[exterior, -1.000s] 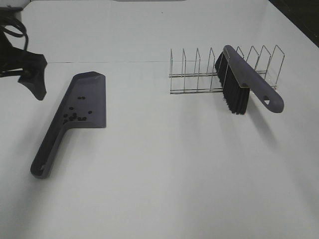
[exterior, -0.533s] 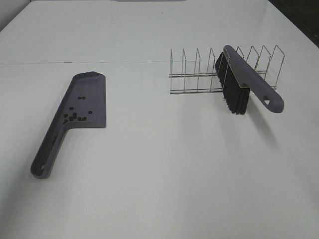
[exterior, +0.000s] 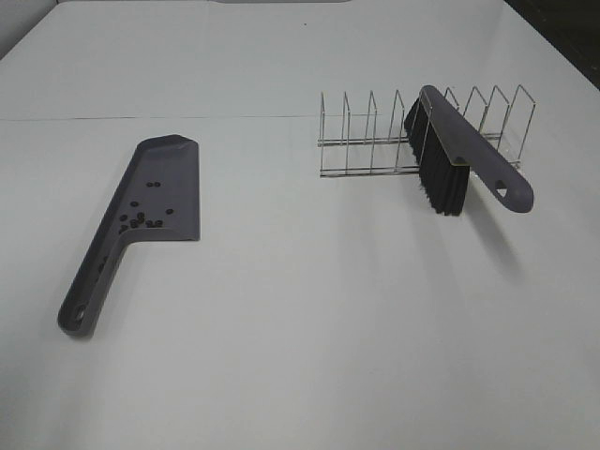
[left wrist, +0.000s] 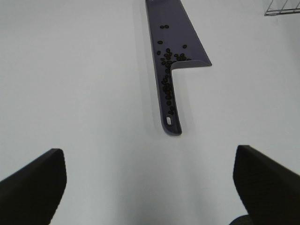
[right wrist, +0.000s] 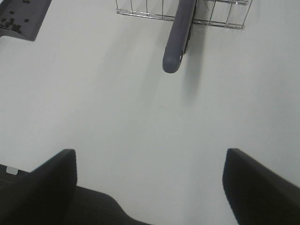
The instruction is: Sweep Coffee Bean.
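- The high exterior camera looks down across the table (exterior: pixel 300 356) from the front.
- The left wrist camera faces the dustpan (left wrist: pixel 176 42) from above, farther back.
- The right wrist camera faces the brush (right wrist: pixel 180 37); the brush also appears in the exterior view.

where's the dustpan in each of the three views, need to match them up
Exterior high: the dustpan lies left of centre on the white table, handle toward the camera, coffee beans in its tray.
Left wrist: upper middle, handle pointing toward the open left gripper, beans strewn along tray and handle.
Right wrist: only a corner of its tray shows, at the frame's top left.
Shared landmark: the wire rack, in all three; the brush leans in it.
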{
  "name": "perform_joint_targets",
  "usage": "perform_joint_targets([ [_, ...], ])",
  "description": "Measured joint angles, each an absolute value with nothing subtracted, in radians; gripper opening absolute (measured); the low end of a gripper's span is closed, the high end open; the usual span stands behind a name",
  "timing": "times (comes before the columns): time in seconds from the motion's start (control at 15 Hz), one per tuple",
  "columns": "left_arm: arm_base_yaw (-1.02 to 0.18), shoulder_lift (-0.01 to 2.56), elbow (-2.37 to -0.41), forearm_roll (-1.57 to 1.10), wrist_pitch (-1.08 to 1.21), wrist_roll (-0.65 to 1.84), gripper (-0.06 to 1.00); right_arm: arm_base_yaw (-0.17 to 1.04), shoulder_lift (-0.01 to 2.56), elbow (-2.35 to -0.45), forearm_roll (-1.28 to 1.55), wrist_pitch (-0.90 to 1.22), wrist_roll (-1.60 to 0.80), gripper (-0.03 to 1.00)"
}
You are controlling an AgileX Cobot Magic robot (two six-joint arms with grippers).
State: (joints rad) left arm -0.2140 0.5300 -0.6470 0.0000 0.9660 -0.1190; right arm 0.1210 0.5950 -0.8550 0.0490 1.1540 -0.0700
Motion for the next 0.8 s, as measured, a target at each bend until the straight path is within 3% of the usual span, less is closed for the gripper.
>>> perform_joint_targets([
  [0.27, -0.214, 0.347, -0.576, 0.000, 0.998, -0.119, 0.88, 0.121, 0.556, -0.851, 0.057, 1.175, -0.070, 0.79],
  [0.8, -0.214, 0.136, -0.531, 0.014, 1.069, -0.099, 0.88, 0.121, 0.373, -0.581, 0.122, 1.177, -0.070, 0.79],
])
